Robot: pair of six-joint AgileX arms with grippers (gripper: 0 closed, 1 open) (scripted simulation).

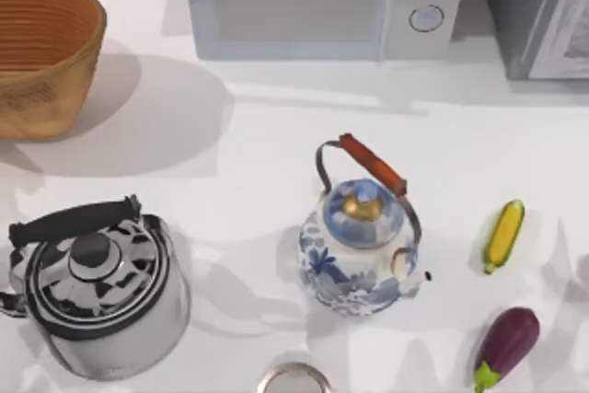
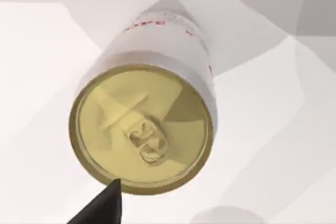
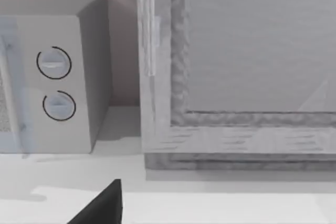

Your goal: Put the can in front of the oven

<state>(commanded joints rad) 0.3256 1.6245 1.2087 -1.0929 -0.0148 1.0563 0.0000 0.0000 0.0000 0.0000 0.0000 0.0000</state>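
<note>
left claw (image 2: 107, 205) hovers right above the can (image 2: 144, 124) standing on the counter (image 2: 37, 51); can't tell whether it's spread. oven (image 1: 317, 2) sits at the back.

Strip before the oven (image 1: 322, 6): bare table (image 1: 276, 126), open across the door's whole width.
Left side: wicker basket (image 1: 41, 52) at the rim; steel kettle (image 1: 97, 292) nearer.
Middle: blue-and-white teapot (image 1: 363, 246), its handle raised.
Right side: corn cob (image 1: 504, 235) and eggplant (image 1: 506, 345), low; darker appliance (image 1: 543, 11) beside the oven.
</note>
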